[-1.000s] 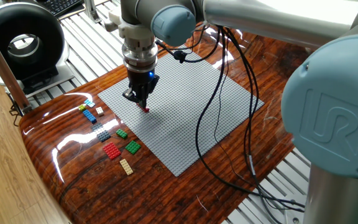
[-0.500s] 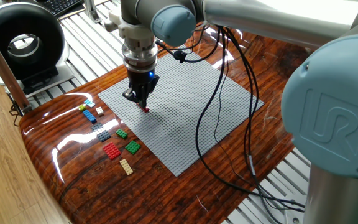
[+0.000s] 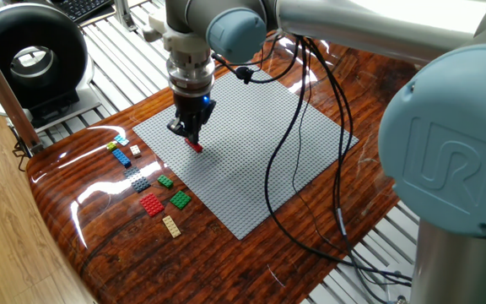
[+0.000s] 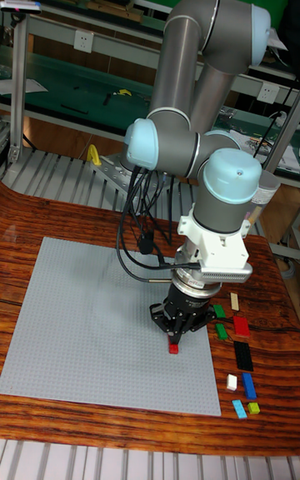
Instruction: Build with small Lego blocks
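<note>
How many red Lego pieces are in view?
2: a small red brick at the tool tips on the grey baseplate, and a red plate among loose pieces on the table. Others may be hidden.

The hand (image 3: 191, 139) and its red brick (image 3: 195, 147) have shifted slightly.

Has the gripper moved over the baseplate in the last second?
Barely, if at all. The gripper with the red brick sits at nearly the same spot on the grey baseplate, perhaps slightly lower.
</note>
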Controlling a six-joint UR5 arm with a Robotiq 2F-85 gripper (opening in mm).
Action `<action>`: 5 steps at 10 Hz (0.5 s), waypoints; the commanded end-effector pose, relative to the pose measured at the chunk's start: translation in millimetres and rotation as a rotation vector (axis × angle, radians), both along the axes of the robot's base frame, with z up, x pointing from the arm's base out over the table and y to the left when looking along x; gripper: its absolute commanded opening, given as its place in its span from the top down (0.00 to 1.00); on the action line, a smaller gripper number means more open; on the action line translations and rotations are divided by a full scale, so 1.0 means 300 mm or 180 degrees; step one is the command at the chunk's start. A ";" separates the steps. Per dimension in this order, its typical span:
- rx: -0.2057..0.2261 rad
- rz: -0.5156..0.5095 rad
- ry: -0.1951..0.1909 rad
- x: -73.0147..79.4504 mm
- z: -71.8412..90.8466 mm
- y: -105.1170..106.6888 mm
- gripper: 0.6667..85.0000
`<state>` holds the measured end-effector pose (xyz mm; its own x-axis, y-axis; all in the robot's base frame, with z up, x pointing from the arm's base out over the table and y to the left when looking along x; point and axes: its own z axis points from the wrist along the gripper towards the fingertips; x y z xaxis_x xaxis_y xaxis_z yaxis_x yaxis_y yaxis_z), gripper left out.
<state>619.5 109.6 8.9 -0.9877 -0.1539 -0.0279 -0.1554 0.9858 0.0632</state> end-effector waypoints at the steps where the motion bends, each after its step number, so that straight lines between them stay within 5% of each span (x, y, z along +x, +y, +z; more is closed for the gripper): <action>1: 0.0034 -0.0017 -0.0030 0.007 -0.008 0.014 0.99; 4: 0.0077 -0.0027 0.0177 -0.065 0.137 0.018 0.99; 5: 0.0053 -0.0049 0.0158 -0.062 0.126 0.020 0.99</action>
<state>608.4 111.3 31.0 -0.9883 -0.1526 0.0016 -0.1521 0.9857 0.0727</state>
